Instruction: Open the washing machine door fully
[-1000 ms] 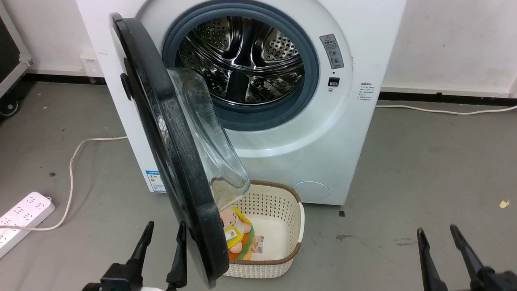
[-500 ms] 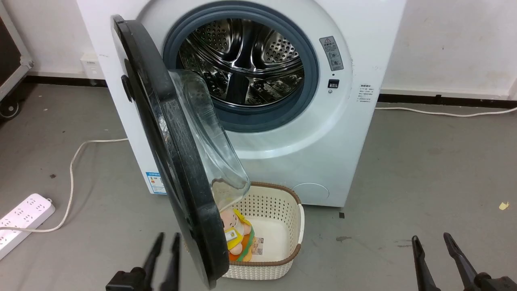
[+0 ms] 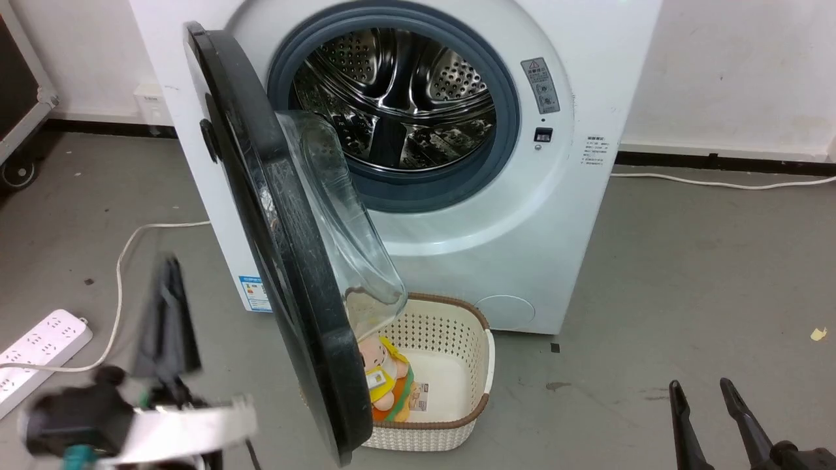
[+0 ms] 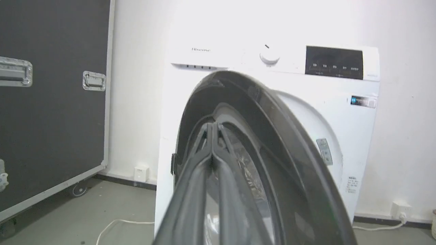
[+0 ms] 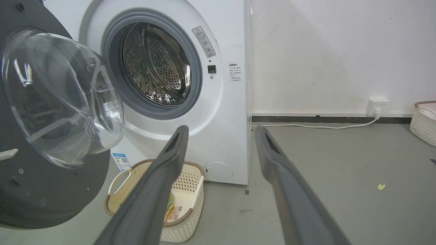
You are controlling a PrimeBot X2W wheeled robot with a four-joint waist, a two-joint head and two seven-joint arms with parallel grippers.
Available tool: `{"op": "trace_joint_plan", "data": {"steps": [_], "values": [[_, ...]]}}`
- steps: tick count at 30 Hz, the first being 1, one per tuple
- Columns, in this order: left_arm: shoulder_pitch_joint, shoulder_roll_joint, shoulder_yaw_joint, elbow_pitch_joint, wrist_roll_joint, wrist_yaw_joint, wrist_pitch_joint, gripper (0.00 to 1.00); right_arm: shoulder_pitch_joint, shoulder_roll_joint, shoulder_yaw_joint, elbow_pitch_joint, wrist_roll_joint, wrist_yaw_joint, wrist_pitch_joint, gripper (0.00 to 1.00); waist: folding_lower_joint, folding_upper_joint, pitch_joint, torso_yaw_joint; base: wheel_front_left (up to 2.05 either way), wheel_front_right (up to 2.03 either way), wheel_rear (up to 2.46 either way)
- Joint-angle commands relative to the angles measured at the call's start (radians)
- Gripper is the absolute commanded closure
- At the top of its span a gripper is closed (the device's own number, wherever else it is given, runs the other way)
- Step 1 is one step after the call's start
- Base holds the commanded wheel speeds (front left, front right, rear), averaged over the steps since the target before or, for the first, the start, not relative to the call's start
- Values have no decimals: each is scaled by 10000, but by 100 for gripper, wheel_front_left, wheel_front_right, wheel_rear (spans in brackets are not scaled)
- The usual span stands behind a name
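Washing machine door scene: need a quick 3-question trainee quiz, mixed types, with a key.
1. True or false: the washing machine door is shut against the washing machine.
2. What lies in the basket on the floor in front of the machine?
A) a soft toy
B) a folded towel
C) nothing
3. Fill in: the left hand is shut; the right hand is ___.

Key
1. False: it stands swung out, with the drum exposed.
2. A
3. open
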Motion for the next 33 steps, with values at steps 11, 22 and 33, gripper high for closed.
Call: {"op": "trace_joint_plan", "data": {"steps": [11,22,33], "values": [[-910,12,-1808,-2504,493,-153,-51,100,-48,45,48,1,-22,8,-43,0,-1,0,23,-82,0,0,0],[215,80,-4581,1681,560,-712,481,100,-120,45,115,59,107,8,-43,0,-1,0,97,-226,0,0,0],[-417,93,-3602,3803,136,161,35,100,-45,45,115,103,163,8,-43,0,-1,0,156,4,0,0,0]]}}
